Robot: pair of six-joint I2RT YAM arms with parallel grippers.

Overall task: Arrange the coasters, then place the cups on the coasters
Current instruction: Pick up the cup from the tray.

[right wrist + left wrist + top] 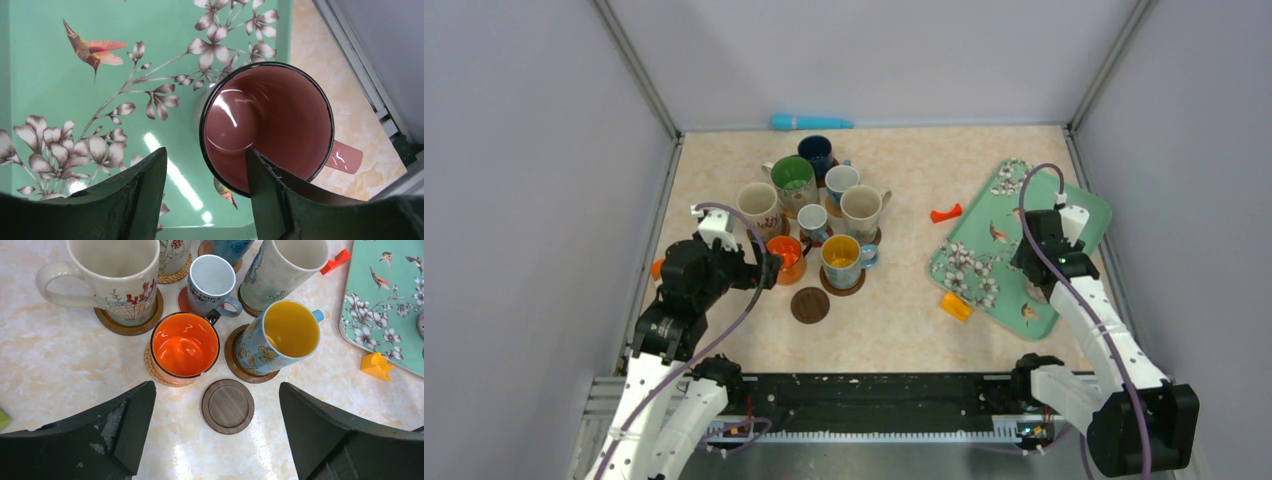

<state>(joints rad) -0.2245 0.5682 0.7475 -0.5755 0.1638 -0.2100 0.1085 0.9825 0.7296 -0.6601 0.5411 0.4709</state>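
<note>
Right hand [205, 152]: fingers part-spread, straddling the rim of the pink mug [250, 125]. One finger is inside the bowl against the wall; the other stands outside with a gap showing, so no pinch. The mug sits upright near the edge of the teal floral tray [60, 90], handle pointing out past the tray rim. Its base is hidden, and in the top view the arm covers most of the mug.

Left hand [216, 386]: spread wide, holding nothing, well above the counter [894, 320], a bare dark wooden coaster [227, 406] in view below.

Beyond that coaster: orange mug [184, 345] on a woven coaster [152, 372], and beside it a yellow-lined butterfly mug [280, 335] on a dark disc. The mugs behind are cut off at the frame top, and only slivers of their coasters show.

Small orange block [376, 365] beside the tray's near corner.
</note>
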